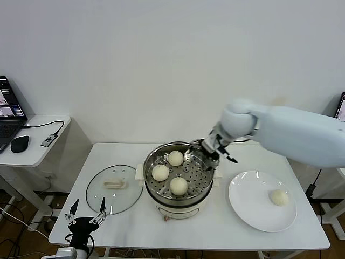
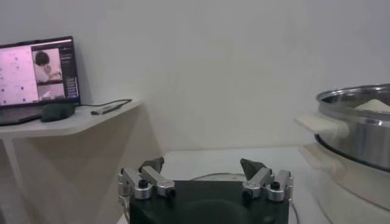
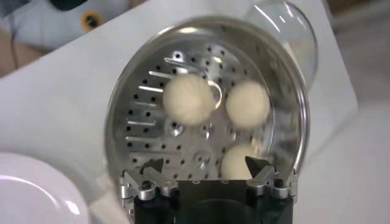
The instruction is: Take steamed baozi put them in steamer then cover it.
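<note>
The steamer (image 1: 161,200) stands mid-table with three baozi on its perforated tray: one at the back (image 1: 176,158), one at the left (image 1: 160,172), one at the front (image 1: 179,185). They also show in the right wrist view (image 3: 187,98) (image 3: 248,103) (image 3: 239,162). A fourth baozi (image 1: 278,197) lies on the white plate (image 1: 250,205) at the right. My right gripper (image 1: 214,151) (image 3: 205,166) hangs open and empty above the steamer's right rim. The glass cover (image 1: 114,189) lies flat on the table left of the steamer. My left gripper (image 1: 85,211) (image 2: 203,165) is open, parked low at the table's front-left edge.
A side table (image 1: 33,145) at the far left holds a laptop (image 1: 8,110), a mouse (image 1: 20,143) and a cable. The white wall stands close behind the table. The steamer's wall (image 2: 359,131) rises beside the left gripper.
</note>
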### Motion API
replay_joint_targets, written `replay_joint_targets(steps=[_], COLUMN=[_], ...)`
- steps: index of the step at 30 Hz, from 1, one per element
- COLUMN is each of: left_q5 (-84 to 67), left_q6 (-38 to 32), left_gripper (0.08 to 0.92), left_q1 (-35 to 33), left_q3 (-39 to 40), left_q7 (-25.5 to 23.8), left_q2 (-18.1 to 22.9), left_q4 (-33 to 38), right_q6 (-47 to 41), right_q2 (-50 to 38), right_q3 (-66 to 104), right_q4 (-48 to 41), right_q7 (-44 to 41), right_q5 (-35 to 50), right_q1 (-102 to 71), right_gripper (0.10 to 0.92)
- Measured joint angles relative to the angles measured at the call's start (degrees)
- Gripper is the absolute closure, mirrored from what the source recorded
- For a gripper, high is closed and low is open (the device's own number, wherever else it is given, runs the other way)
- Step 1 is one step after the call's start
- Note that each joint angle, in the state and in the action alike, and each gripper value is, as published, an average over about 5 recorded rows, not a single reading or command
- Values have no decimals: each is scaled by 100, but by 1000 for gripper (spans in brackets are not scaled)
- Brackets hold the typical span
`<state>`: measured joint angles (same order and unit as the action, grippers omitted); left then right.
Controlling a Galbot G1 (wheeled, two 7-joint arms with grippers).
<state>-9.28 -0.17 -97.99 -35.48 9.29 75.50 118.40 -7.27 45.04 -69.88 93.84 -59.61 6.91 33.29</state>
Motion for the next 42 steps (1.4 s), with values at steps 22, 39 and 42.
replay_joint_targets(steps=[22,39,42], left_q5=[75,111,117], left_q6=[-33,-15,-13], left_gripper=[177,177,177], left_q1=[26,-33,-46], left_q3=[196,109,95], left_q7=[-1,-10,-12], left_q2=[-104,-83,-80], left_q4=[-67,-54,-52], right_q6=[-716,-537,-504], right_q2=[-2506,-2334,-2226], right_q3=[1239,3084,3297], right_q4=[-22,-1204,-1401], right_q7=[-66,19,20], right_q5=[-841,-1610,-1688], right_q1=[-1862,-4123,-4359], right_gripper=[203,203,203])
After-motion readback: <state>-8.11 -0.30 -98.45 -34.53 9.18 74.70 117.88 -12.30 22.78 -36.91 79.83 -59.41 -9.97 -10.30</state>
